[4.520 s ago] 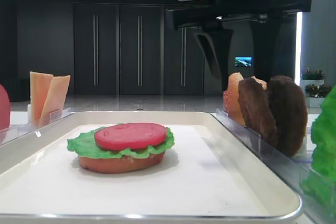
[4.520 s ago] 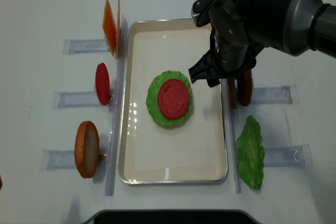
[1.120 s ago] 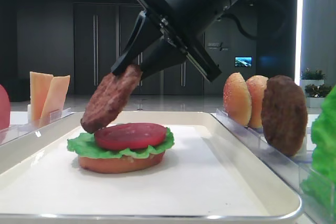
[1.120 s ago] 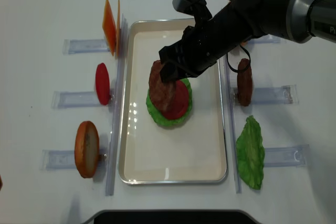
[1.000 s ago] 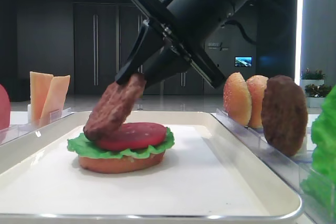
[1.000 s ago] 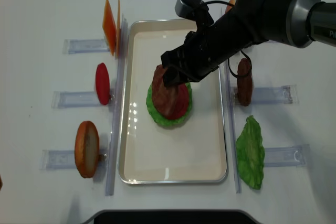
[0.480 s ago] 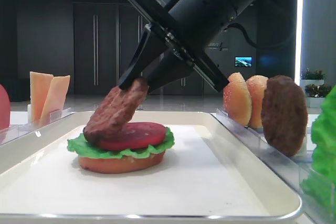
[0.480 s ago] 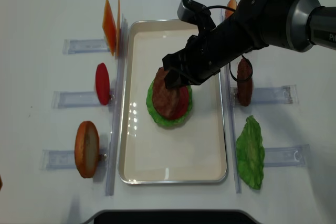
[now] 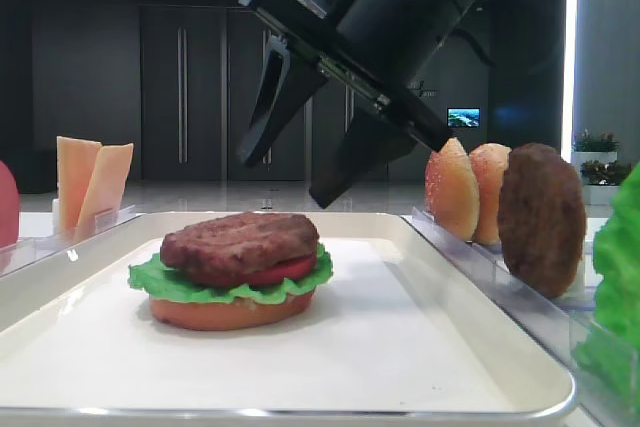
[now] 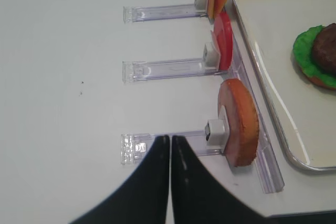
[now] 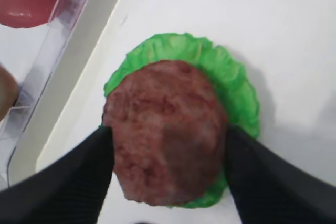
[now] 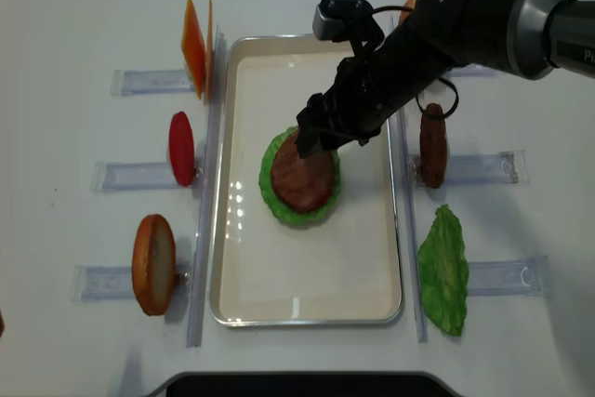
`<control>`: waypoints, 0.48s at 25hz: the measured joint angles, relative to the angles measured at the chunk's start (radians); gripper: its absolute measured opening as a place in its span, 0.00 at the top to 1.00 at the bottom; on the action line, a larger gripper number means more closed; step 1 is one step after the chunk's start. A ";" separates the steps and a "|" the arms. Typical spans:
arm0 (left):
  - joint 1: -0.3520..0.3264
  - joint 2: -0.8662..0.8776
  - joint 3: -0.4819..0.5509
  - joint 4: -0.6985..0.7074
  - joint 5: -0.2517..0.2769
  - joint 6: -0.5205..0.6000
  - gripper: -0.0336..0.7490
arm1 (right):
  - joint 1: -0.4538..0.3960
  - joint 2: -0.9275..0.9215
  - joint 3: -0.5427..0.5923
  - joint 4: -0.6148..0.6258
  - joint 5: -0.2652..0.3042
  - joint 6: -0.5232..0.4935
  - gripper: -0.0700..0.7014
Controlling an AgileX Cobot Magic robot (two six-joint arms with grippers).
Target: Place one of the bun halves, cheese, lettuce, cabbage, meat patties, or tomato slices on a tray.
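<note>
Patty (image 9: 240, 244) lies flat on the stack in the tray (image 9: 480, 357), right gripper (image 9: 300, 162) open above, apparently not touching; next: lift clear w/o nudging it.

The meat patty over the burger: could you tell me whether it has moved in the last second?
Yes. The meat patty dropped from tilted to flat on the stack in the tray.

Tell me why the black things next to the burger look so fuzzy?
In the right wrist view, the right gripper's fingers sit very close to the lens, so they blur; the meat patty is only slightly soft. In the high exterior view, the tray rim shows glare.
</note>
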State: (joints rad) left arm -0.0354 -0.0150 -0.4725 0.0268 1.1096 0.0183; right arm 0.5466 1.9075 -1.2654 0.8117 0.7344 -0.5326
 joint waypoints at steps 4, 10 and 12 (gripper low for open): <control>0.000 0.000 0.000 0.000 0.000 0.000 0.96 | 0.000 0.000 -0.124 -0.264 0.082 0.193 0.34; 0.000 0.000 0.000 0.000 0.000 0.000 0.96 | 0.021 -0.009 -0.270 -0.825 0.292 0.658 0.34; 0.000 0.000 0.000 0.000 0.000 0.000 0.96 | -0.017 -0.009 -0.276 -0.930 0.353 0.704 0.34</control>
State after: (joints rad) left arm -0.0354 -0.0150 -0.4725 0.0268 1.1096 0.0183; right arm 0.5300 1.8985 -1.5416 -0.1186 1.0875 0.1719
